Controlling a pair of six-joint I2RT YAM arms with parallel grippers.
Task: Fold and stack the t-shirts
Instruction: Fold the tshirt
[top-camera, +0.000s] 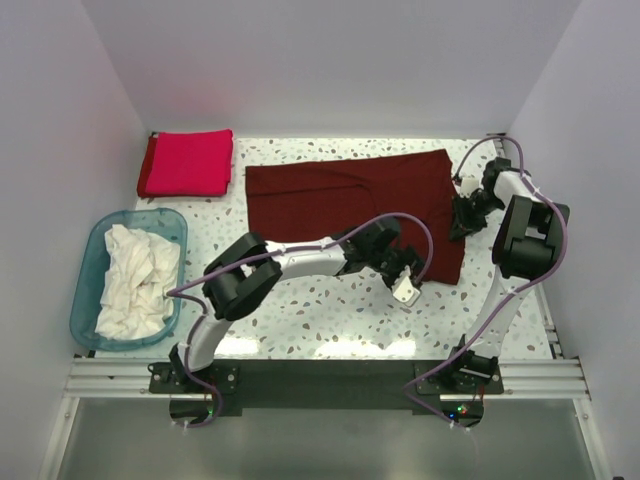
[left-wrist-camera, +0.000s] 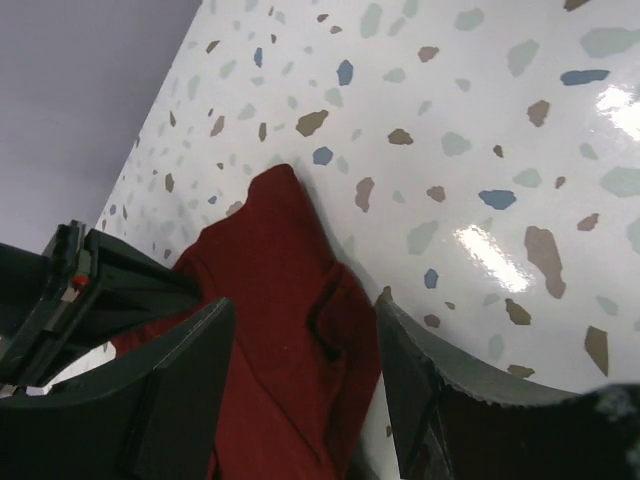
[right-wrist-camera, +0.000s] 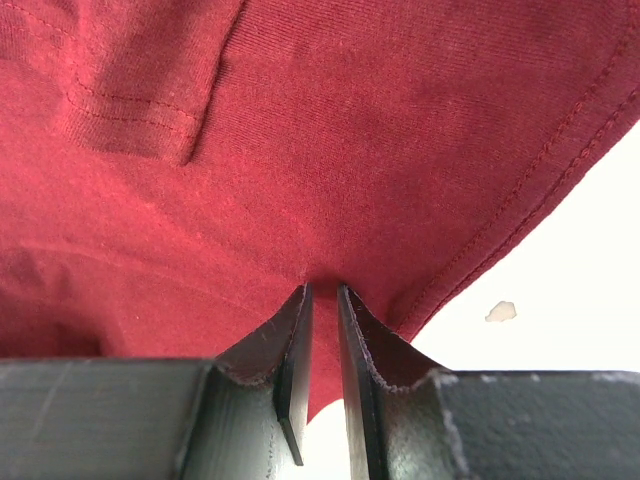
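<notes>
Near left, the blue tub (top-camera: 84, 300) holds the white t-shirts (top-camera: 135, 280), crumpled and not yet folded. Right of centre, the left gripper (left-wrist-camera: 305, 400) stands partly open astride the near right corner of the maroon t-shirt (top-camera: 340, 195). Cloth lies between its fingers, but nothing is clamped. A little farther off and to the right, the right gripper (right-wrist-camera: 322, 300) is all but closed, its tips nipping a pucker of the maroon cloth just inside the stitched hem. The shirt itself lies spread on the speckled table (top-camera: 330, 320), from the middle toward the far side. At the far left, the crimson t-shirt (top-camera: 187, 163) sits folded on top of a darker red one. We judge the step in hand to be taking hold of the maroon shirt's right side for a fold. The next move calls for the left claw to close on its corner. Both should then lift together and carry that edge leftward, keeping the cloth level so it does not bunch.
</notes>
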